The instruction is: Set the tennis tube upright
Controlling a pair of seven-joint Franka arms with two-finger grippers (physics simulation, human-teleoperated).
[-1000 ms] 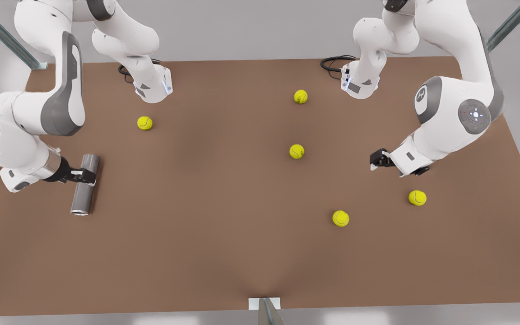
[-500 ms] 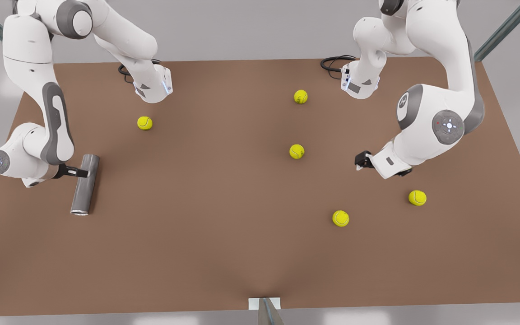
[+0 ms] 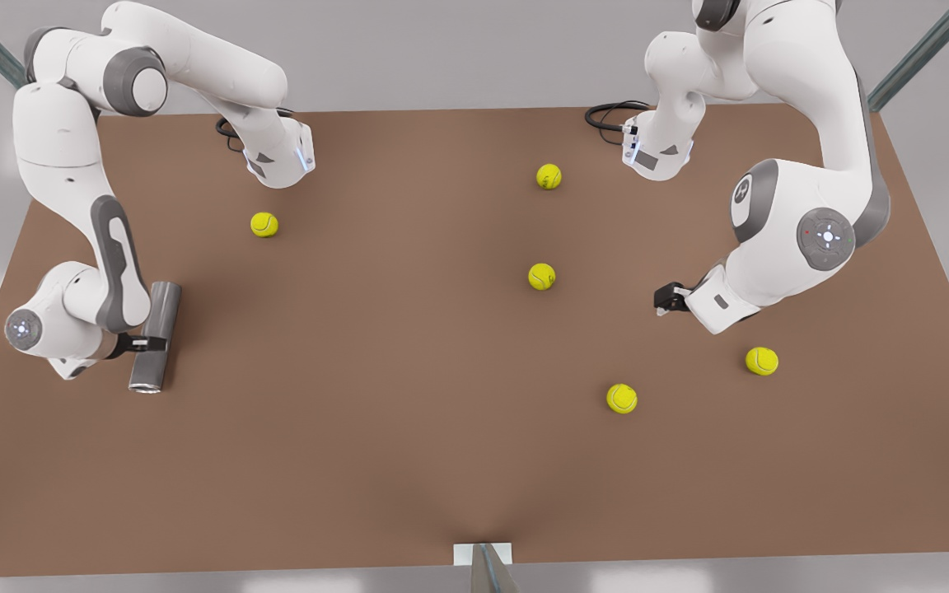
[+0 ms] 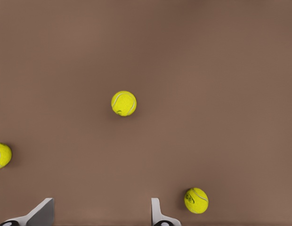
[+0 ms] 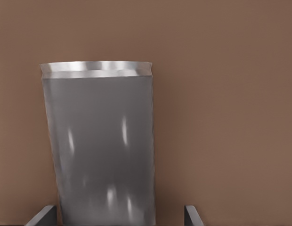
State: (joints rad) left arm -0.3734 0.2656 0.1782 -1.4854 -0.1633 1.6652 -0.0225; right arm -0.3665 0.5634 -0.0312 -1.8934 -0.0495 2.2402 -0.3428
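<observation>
The tennis tube [image 3: 163,309] is a grey metallic cylinder lying flat near the table's edge at the front view's left, its lighter rim [image 3: 145,385] toward the camera. My right gripper [image 3: 149,343] straddles the tube close to that rim end, coming in from the side. In the right wrist view the tube [image 5: 103,146] lies between the open fingers [image 5: 192,215] of my right gripper [image 5: 118,214], with a gap on at least one side. My left gripper [image 3: 666,298] hovers at the front view's right, open over bare table [image 4: 101,209].
Several yellow tennis balls lie on the brown table [image 3: 376,428]: one [image 3: 264,224] beyond the tube, others [image 3: 541,276], [image 3: 622,399], [image 3: 761,361] near the left gripper. Both arm bases [image 3: 277,161] stand at the far edge.
The right gripper has slid along the tube toward its rim end while that arm's elbow came down. The left gripper shifted a little toward the middle. The tube has not moved.
</observation>
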